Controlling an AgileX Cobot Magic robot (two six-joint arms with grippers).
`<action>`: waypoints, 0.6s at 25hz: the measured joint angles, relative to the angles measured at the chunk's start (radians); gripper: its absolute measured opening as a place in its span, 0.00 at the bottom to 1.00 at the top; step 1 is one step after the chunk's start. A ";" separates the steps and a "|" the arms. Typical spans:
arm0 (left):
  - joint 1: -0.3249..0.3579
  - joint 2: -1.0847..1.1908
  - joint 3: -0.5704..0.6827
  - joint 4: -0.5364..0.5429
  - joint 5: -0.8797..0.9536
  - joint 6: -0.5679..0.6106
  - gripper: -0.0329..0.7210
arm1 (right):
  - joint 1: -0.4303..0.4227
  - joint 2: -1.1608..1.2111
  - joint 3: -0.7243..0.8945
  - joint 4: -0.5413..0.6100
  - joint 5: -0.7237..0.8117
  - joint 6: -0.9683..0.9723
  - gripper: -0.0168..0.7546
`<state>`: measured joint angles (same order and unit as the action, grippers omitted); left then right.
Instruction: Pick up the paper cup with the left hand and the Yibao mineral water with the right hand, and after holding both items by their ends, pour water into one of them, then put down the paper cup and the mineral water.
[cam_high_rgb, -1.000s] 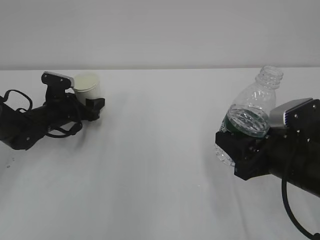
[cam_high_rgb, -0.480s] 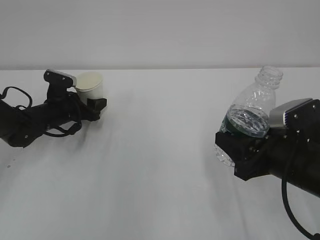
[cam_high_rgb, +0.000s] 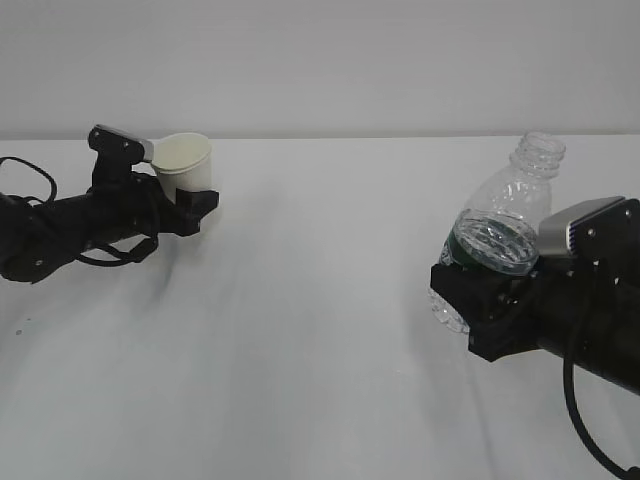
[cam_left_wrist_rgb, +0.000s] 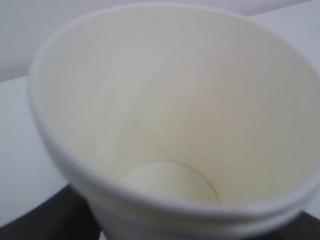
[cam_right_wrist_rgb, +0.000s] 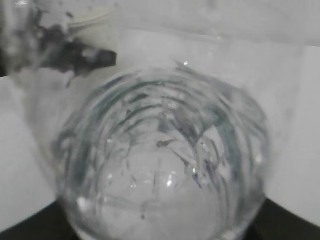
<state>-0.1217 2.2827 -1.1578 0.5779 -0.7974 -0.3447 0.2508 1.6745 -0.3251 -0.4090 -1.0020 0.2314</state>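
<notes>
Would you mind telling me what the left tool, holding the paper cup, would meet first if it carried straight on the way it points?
Probably nothing nearby: the left tool points rightward over bare table. The Yibao mineral water is far right; depth is unclear.

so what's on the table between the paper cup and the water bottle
Nothing: in the exterior view only bare white table shows between the paper cup, held by the left gripper, and the bottle, held by the right gripper.

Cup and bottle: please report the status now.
Left gripper shut on cup, cup empty. Right gripper shut on bottle, uncapped, mouth tilted up. Wide gap between them; nothing in the way.
</notes>
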 joint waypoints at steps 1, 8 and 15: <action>0.000 -0.002 0.002 0.018 0.000 -0.013 0.67 | 0.000 0.000 0.000 0.000 0.000 0.000 0.54; 0.002 -0.023 0.004 0.155 -0.006 -0.111 0.67 | 0.000 0.000 0.000 0.000 0.000 0.000 0.54; 0.011 -0.056 0.004 0.309 -0.032 -0.212 0.67 | 0.000 0.000 0.000 0.000 0.000 0.000 0.54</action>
<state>-0.1109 2.2269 -1.1533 0.8869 -0.8289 -0.5569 0.2508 1.6745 -0.3251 -0.4090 -1.0015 0.2314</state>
